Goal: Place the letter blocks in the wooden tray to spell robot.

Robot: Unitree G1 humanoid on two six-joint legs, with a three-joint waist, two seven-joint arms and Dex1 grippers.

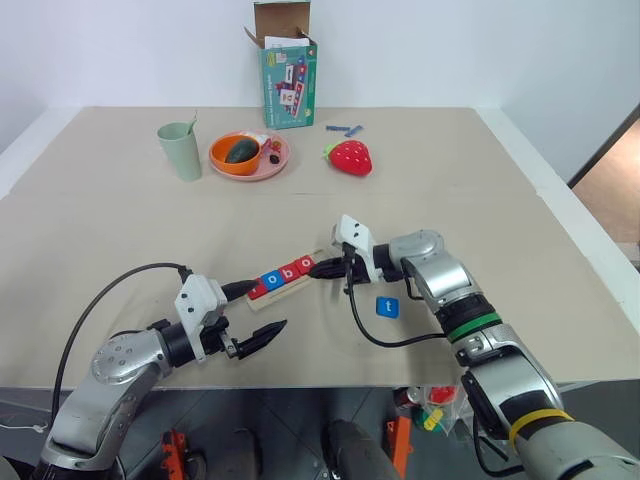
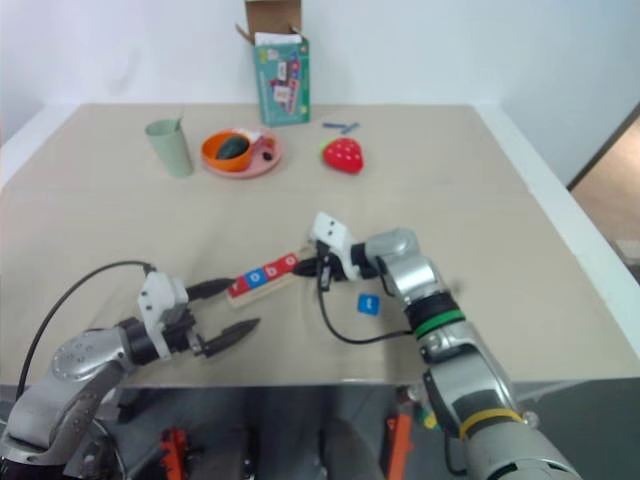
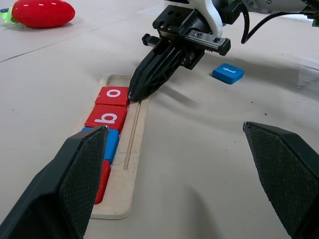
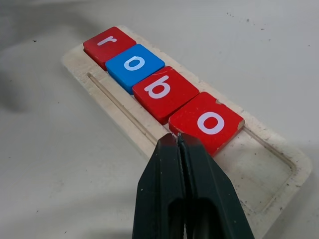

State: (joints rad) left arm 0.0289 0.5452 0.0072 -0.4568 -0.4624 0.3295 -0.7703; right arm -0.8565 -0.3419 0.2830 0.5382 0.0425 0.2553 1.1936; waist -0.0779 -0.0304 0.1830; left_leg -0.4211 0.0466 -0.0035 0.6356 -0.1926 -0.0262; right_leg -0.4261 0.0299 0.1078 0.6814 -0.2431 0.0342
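- Currently, four letter blocks [image 4: 162, 92] are sitting in the wooden tray [image 4: 279, 164], reading r, o, b, o; the end slot is lying empty.
- Right gripper [image 4: 178, 142], fingers pressed together and holding nothing, is touching the last o's edge.
- Blue t block [image 1: 388, 307] is lying just beside the tray's empty end, nearer the right arm.
- Left gripper [image 1: 252, 316] is standing wide apart, empty, at the tray's r end.

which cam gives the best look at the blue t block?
Left wrist view: the blue t block lies close and unobstructed on the table beyond the right gripper, outside the wooden tray. Both eye views show it as a small tile.
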